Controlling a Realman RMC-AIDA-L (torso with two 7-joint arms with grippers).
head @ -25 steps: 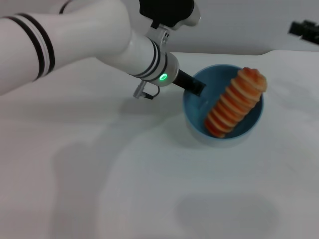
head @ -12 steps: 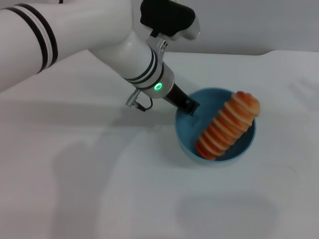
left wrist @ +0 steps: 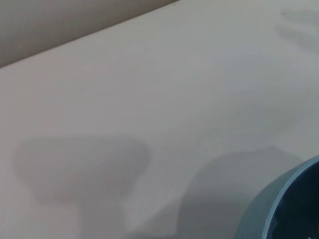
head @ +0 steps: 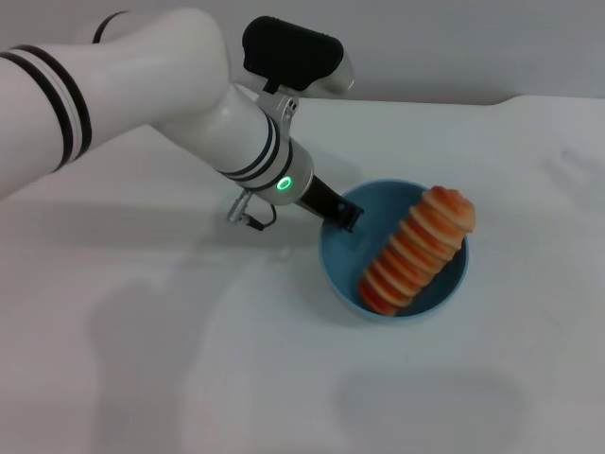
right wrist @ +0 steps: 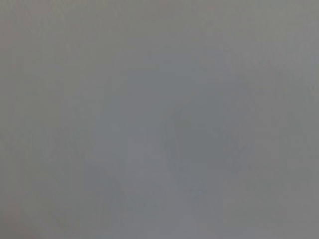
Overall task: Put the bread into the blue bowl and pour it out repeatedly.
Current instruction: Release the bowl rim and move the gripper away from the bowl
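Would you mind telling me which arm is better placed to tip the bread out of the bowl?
Left. The left gripper is at the bowl's rim, with the bread inside; the right arm is nowhere in view.

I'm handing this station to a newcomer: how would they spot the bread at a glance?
On the white table, find the light-blue bowl that the left gripper holds by its rim. The bread lies slanted in it, one end above the rim: a ridged orange-red loaf with cream stripes.

Lighting: bright, even, overhead. Shadows: soft grey patches on the white counter (head: 284, 378), lower centre of head view. Left wrist view: soft, hazy. Right wrist view: featureless grey blur.
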